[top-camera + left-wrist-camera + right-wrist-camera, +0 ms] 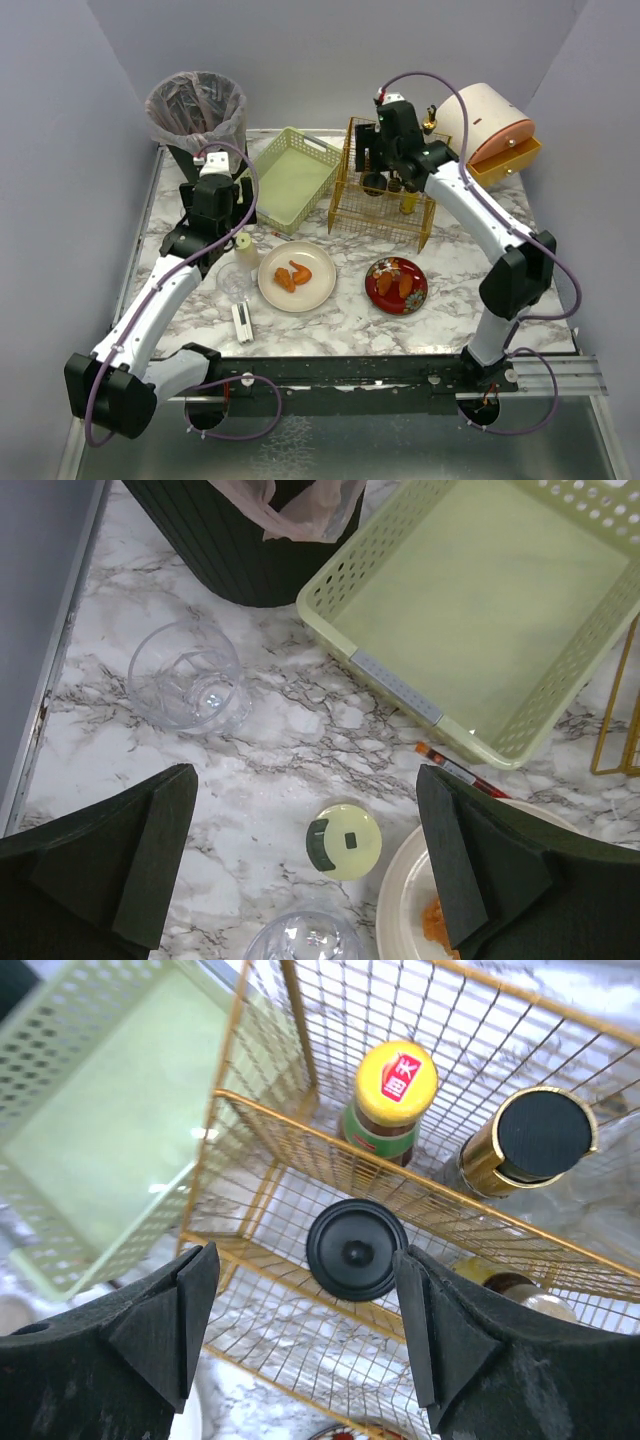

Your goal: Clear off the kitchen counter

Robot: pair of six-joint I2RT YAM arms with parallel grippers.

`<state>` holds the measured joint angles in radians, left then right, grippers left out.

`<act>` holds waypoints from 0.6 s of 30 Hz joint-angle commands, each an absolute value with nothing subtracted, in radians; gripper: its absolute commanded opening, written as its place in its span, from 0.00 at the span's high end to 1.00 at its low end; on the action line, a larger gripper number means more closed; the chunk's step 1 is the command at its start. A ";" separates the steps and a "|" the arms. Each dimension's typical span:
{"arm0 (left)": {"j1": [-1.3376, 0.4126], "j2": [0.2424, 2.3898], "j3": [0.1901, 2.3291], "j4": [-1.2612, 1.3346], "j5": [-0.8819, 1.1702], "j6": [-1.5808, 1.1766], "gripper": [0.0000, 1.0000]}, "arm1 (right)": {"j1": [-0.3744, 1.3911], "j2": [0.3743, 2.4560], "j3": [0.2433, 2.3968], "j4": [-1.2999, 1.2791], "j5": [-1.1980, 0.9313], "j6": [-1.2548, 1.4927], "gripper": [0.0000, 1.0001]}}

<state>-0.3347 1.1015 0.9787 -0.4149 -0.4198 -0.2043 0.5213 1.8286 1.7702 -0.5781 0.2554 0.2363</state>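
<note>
The marble kitchen counter [460, 262] carries a cream plate [310, 292] with orange food, a red plate [396, 285] with food, a clear glass [235, 280] and a small bottle with a yellow-green cap [245, 246]. My left gripper [228, 222] is open and empty above that bottle [343, 840], with one glass [188, 675] further off and another [303, 938] at the view's lower edge. My right gripper [385, 170] is open and empty over the gold wire rack [385, 215], above a black-lidded bottle [357, 1248].
A pale green tray [290, 175] lies between the bin [195, 110] and the rack. The rack also holds a yellow-capped bottle [396, 1085] and a gold bottle [540, 1135]. A red pen [460, 772] lies by the tray. A white object [242, 322] lies near the front. A cream box [490, 125] stands back right.
</note>
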 commanded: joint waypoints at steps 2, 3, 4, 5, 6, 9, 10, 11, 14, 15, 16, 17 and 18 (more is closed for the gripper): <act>-0.330 1.050 0.976 -0.480 -0.384 -0.279 0.01 | 0.517 1.677 1.757 -0.561 0.090 0.152 0.23; -0.330 1.056 0.974 -0.500 -0.372 -0.293 0.01 | 0.517 1.651 1.724 -0.524 0.058 0.141 0.23; -0.330 1.064 0.971 -0.519 -0.358 -0.304 0.01 | 0.517 1.622 1.689 -0.492 0.033 0.131 0.23; -0.330 1.070 0.964 -0.533 -0.345 -0.316 0.01 | 0.517 1.595 1.655 -0.469 0.013 0.121 0.23; -0.330 1.076 0.954 -0.541 -0.333 -0.327 0.01 | 0.517 1.564 1.626 -0.445 -0.022 0.112 0.23; -0.330 1.079 0.924 -0.545 -0.313 -0.355 0.01 | 0.517 1.467 1.532 -0.390 -0.112 0.094 0.23; -0.331 1.079 0.920 -0.545 -0.312 -0.362 0.01 | 0.517 1.435 1.506 -0.378 -0.131 0.095 0.23; -0.329 1.079 0.916 -0.545 -0.313 -0.370 0.01 | 0.517 1.399 1.476 -0.371 -0.148 0.095 0.23; -0.329 1.088 0.910 -0.534 -0.310 -0.386 0.01 | 0.517 1.297 1.391 -0.371 -0.152 0.100 0.23; -0.329 1.097 0.909 -0.528 -0.307 -0.388 0.01 | 0.517 1.268 1.366 -0.377 -0.148 0.104 0.23; -0.329 1.104 0.908 -0.523 -0.304 -0.389 0.01 | 0.517 1.239 1.340 -0.384 -0.145 0.109 0.23; -0.328 1.115 0.908 -0.521 -0.302 -0.392 0.01 | 0.517 1.212 1.316 -0.394 -0.140 0.112 0.23; -0.328 1.128 0.909 -0.519 -0.301 -0.393 0.01 | 0.517 1.188 1.293 -0.405 -0.134 0.119 0.23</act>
